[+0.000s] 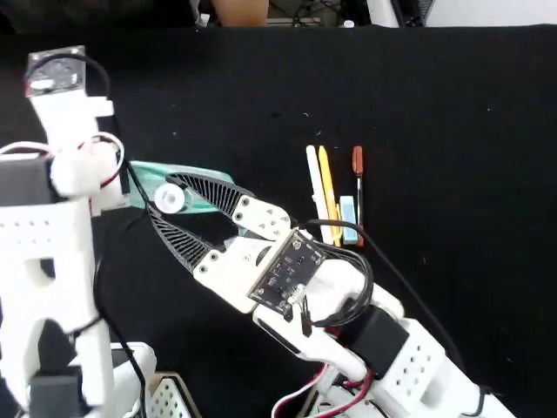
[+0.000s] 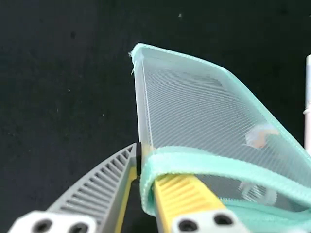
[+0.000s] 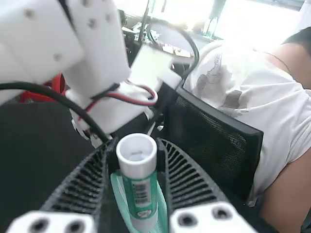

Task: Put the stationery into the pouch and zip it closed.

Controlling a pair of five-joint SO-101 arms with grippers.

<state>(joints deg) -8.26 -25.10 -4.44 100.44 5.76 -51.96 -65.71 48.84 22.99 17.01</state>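
The teal-edged mesh pouch is held up above the left of the black table, and my left gripper is shut on its teal rim near a corner. My right gripper is shut on a glue stick with a white cap and a green label, and holds it right at the pouch. A pale shape shows through the mesh. To the right lie a white pen, a yellow pen, a red-handled pen and a light blue eraser.
The left arm's white body rises along the left edge. The right arm with its cables crosses from the bottom right, close to the pens. Bare black table stretches to the right and back.
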